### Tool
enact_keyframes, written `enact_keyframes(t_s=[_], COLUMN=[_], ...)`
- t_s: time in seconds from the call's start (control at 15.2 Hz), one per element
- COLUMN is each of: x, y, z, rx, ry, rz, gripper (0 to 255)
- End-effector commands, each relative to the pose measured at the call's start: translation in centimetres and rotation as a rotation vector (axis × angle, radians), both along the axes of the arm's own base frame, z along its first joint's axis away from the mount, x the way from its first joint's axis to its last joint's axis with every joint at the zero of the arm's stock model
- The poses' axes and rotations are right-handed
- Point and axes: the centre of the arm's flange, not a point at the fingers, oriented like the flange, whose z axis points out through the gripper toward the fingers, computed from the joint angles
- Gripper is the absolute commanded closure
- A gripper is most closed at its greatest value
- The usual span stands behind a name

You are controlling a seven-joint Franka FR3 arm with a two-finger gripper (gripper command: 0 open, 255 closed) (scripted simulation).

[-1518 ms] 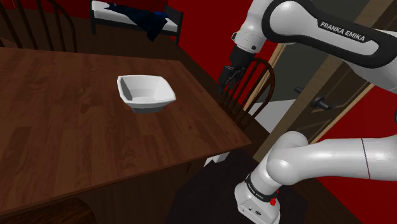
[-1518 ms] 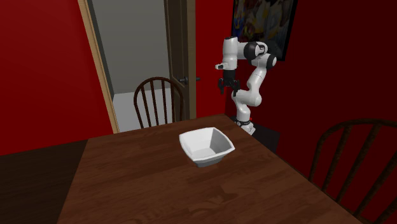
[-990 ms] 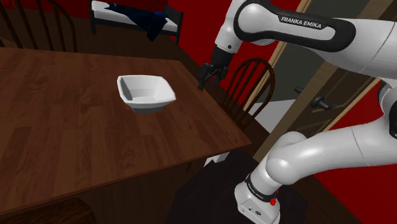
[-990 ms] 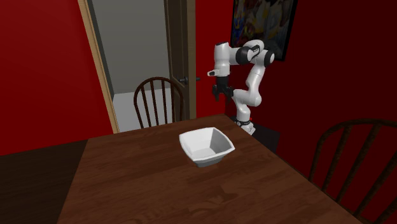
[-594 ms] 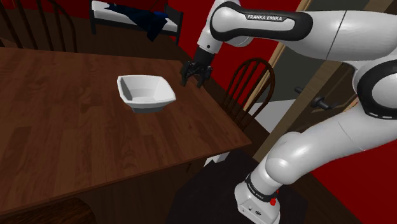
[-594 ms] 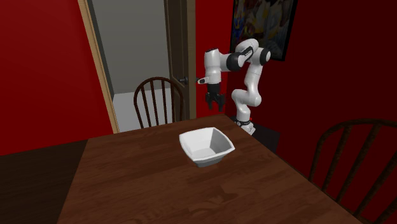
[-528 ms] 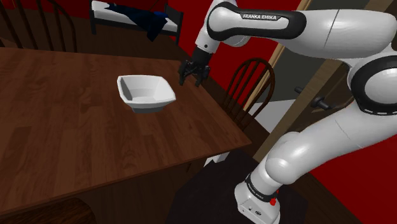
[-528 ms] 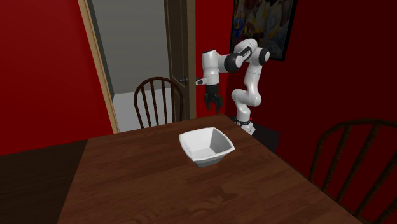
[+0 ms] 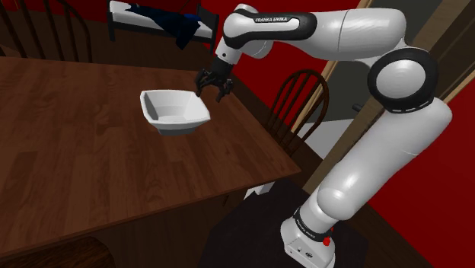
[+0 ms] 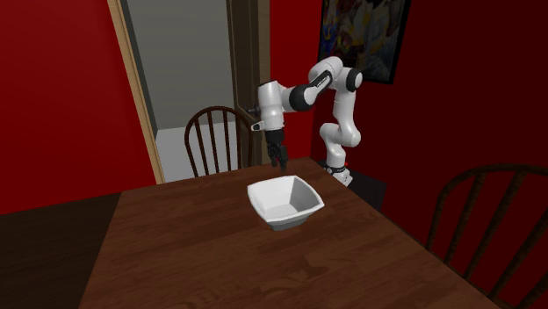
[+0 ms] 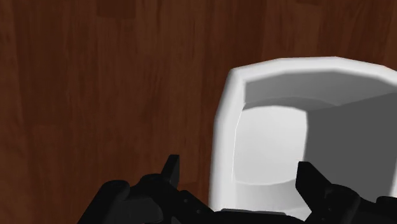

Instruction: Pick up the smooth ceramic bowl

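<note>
Hovering above the table [image 11: 95, 76], the gripper [image 11: 238, 170] had its fingers [image 11: 312, 183] spread apart and touching nothing, one outside the white bowl [image 11: 273, 127], one over its hollow, its side wall between them: placed, I judged, to pinch that wall.

Hand [image 10: 280, 161] hovers just above far rim of white bowl [image 10: 285, 204] on wooden table [image 10: 193, 255].

Dark wooden table [image 9: 91, 175], spindle-back chair [image 10: 218, 110], red walls [image 10: 61, 97], open doorway [image 10: 189, 61], framed picture [image 10: 369, 31]
</note>
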Motion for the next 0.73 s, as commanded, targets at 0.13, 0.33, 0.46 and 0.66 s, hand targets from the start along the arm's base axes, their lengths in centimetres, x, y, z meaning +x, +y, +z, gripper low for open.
enact_keyframes(t_s=[0.13,0.33,0.46,0.66], x=[0.7,0.7,0.7,0.8], y=[-0.1,-0.1,-0.1,-0.1], z=[-1.9,-3.5,-4.3,-4.3], rx=[0.007,0.007,0.007,0.007], ry=[0.001,0.001,0.001,0.001], rz=[-0.013,-0.013,-0.013,-0.013], gripper=[0,0,0,255])
